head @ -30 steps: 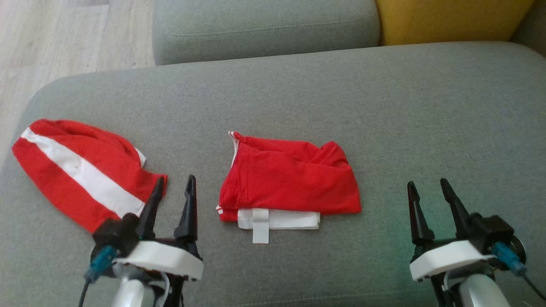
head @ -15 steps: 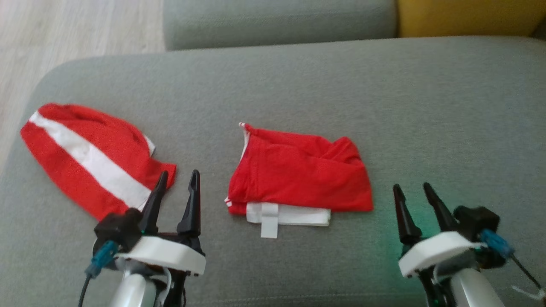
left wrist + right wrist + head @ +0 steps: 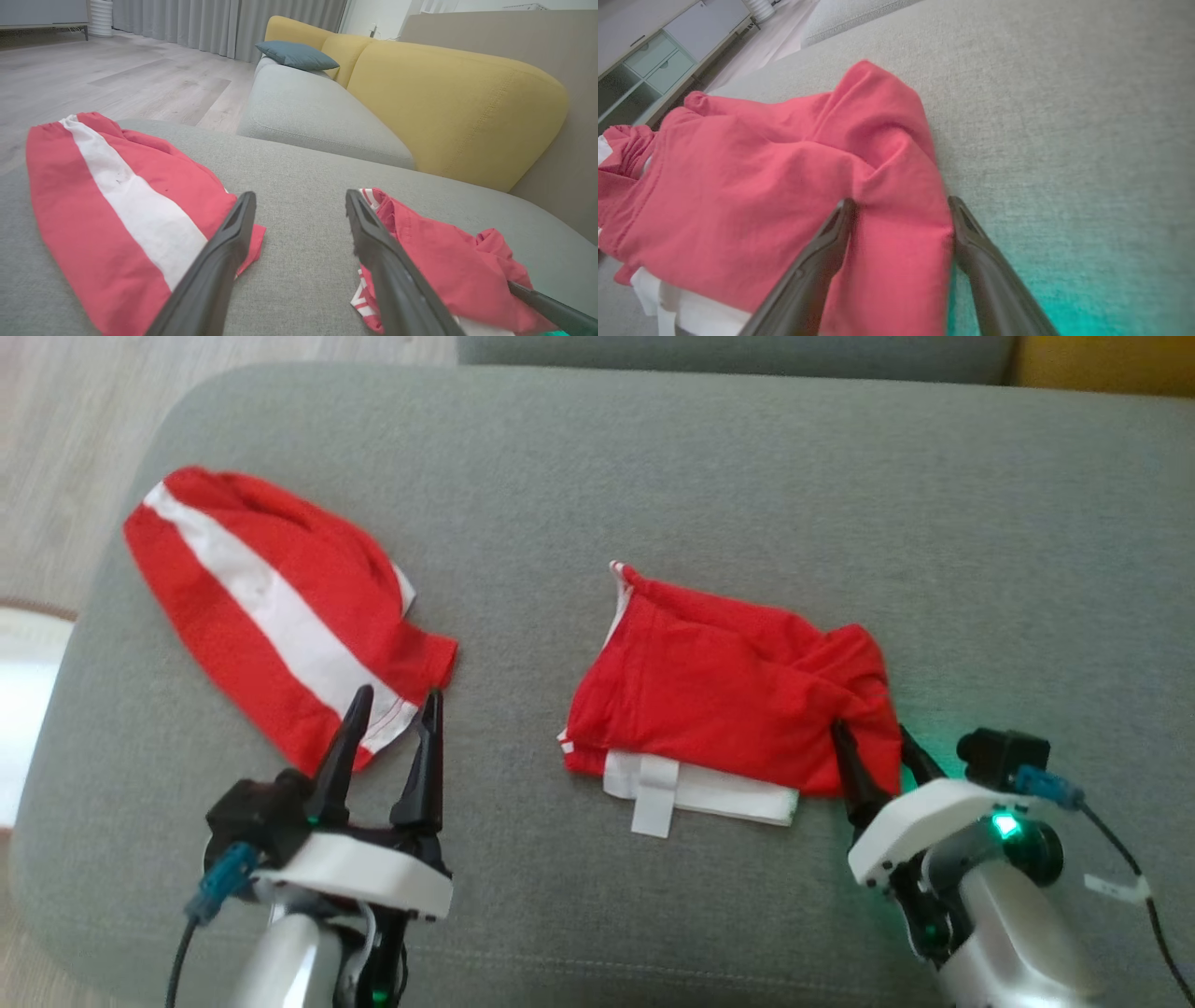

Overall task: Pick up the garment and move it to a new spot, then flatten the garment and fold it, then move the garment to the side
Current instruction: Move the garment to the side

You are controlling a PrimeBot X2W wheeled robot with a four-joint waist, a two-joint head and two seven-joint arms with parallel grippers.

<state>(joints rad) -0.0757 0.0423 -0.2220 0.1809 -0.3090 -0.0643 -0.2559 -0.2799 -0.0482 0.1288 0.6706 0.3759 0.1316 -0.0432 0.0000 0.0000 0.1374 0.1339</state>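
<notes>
1. The left gripper is at the near left with its jaws wide and holding nothing. Its tips are at the near corner of a striped red garment.
2. The right gripper, also spread wide, straddles the right near edge of the folded red garment. Soft creased cloth lies between its fingers, unpinched.
3. That garment lies mid-cushion, with a white layer at its near edge.
4. Open grey weave of the sofa cushion stretches right and far. Its far-left corner is rounded, with pale wood floor beyond.
</notes>
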